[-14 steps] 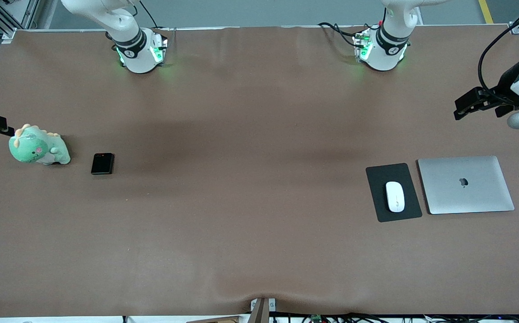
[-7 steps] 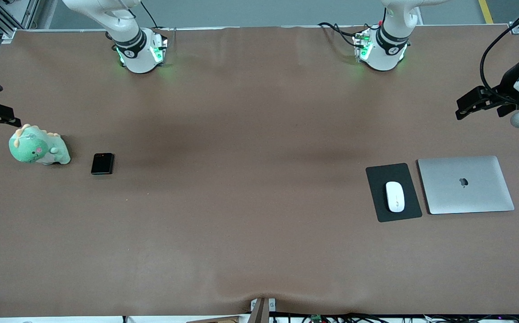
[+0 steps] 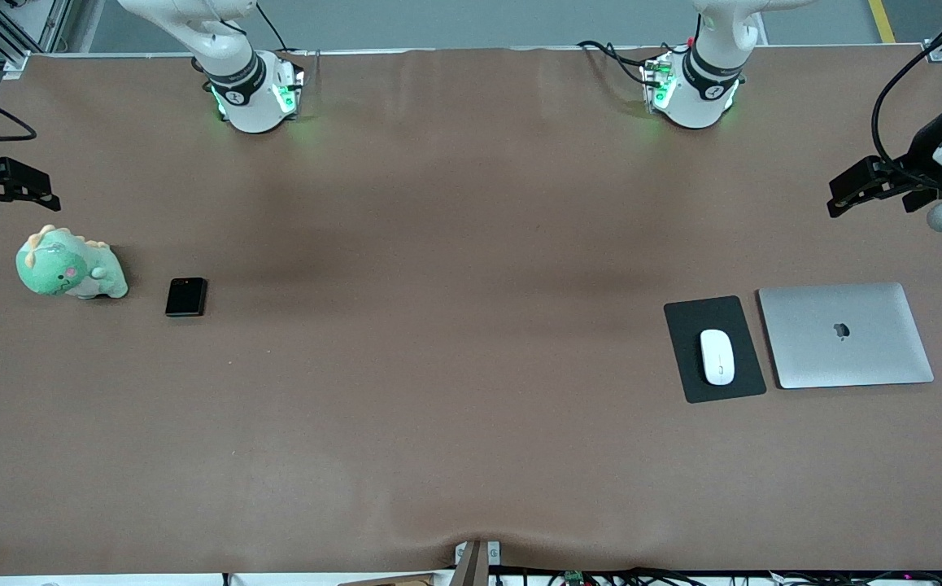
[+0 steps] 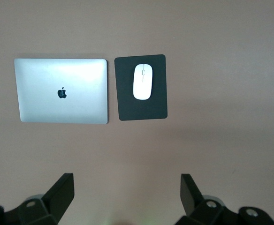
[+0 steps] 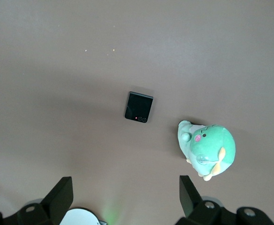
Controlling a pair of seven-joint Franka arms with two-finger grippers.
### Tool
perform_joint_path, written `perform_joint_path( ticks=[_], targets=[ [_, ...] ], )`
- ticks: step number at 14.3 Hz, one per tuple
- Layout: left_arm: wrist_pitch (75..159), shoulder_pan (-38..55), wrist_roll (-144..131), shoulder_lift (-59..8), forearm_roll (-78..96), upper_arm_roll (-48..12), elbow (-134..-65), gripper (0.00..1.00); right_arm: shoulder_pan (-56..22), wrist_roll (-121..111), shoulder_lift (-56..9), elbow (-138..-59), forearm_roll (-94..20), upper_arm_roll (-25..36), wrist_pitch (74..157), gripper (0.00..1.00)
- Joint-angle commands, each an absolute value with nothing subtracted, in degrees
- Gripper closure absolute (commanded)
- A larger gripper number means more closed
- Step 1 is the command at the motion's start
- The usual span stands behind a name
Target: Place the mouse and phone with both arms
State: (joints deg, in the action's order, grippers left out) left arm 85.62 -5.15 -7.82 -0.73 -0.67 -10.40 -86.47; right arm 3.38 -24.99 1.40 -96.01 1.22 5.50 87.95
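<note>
The white mouse (image 3: 717,356) lies on a black pad (image 3: 686,321) at the left arm's end of the table; it also shows in the left wrist view (image 4: 142,81). The small black phone (image 3: 185,296) lies on the bare table at the right arm's end, beside a green plush dinosaur; it also shows in the right wrist view (image 5: 139,106). My left gripper (image 3: 841,194) hangs open and empty high over the table's edge. My right gripper (image 3: 28,185) hangs open and empty high over the other end. In each wrist view the fingers (image 4: 62,187) (image 5: 62,190) stand wide apart.
A closed silver laptop (image 3: 845,334) lies beside the black pad, toward the left arm's end. A green plush dinosaur (image 3: 68,266) sits beside the phone, toward the right arm's end. Both green-lit arm bases (image 3: 255,94) (image 3: 686,89) stand along the table's edge farthest from the front camera.
My right gripper has moved away from the dinosaur toward the bases' edge. My left gripper has barely shifted. The mouse and phone have not moved.
</note>
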Motion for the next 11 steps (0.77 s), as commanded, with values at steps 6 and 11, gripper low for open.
perform_joint_path(
  ticks=[6,11],
  targets=[
    [85.3,-5.5,-7.2,-0.4,0.2,-10.5,-85.3,0.00,6.4,-24.5,1.8,-93.2,-1.9,3.9,84.7,0.00],
    [85.3,-5.4,-6.9,-0.4,0.0,-11.0,-85.3,0.00,5.2,-24.3,1.9,-93.1,2.9,3.4,84.6,0.00]
  ],
)
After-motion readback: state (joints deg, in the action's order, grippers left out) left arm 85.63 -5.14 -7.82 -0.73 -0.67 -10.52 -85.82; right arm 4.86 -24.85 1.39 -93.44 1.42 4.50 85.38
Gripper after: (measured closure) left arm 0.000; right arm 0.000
